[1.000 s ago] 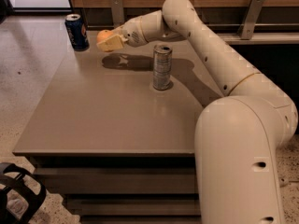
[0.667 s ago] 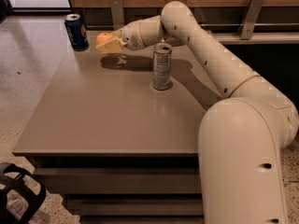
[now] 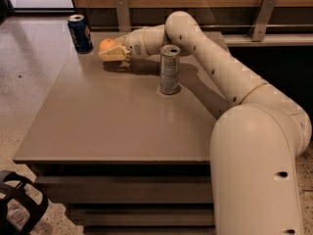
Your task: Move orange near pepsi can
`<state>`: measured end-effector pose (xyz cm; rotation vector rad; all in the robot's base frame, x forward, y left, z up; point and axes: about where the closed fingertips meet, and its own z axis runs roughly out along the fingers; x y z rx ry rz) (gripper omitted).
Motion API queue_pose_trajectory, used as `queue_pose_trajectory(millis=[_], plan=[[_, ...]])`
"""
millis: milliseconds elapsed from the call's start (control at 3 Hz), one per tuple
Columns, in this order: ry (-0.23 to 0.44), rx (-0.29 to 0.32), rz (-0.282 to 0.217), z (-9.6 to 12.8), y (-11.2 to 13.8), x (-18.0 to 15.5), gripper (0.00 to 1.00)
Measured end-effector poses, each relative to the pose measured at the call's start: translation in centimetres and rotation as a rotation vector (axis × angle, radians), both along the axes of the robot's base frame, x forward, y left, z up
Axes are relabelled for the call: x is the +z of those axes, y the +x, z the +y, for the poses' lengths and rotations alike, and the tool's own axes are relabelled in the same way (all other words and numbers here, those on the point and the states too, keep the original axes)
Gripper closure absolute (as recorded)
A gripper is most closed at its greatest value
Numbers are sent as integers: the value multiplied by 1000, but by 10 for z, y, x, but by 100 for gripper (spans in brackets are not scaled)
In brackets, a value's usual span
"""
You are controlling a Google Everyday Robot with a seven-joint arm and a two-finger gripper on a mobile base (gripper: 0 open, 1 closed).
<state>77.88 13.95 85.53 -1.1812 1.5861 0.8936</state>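
1 orange (image 3: 107,45) sits pinched in the pincer (image 3: 113,54), just beside the pepsi can (image 3: 80,33).

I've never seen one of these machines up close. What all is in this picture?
pepsi can: 1, dark blue, upright at the table's far left corner.
orange: 1, orange, in the gripper, just right of the pepsi can.
silver can: 1, silver-grey, upright, right of the orange.
table: 1, grey-brown, centre.
brackets: 2, grey, on the wall behind.
black object: 1, floor at bottom left; unclear what.
arm: 1, cream, reaching in from lower right.
gripper: 1, yellowish fingers, shut on the orange.
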Motion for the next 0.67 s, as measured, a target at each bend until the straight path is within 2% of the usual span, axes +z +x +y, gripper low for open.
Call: queue_pose_trajectory(millis=[667], plan=[[-17,-21,-13,13,7,-9,100]])
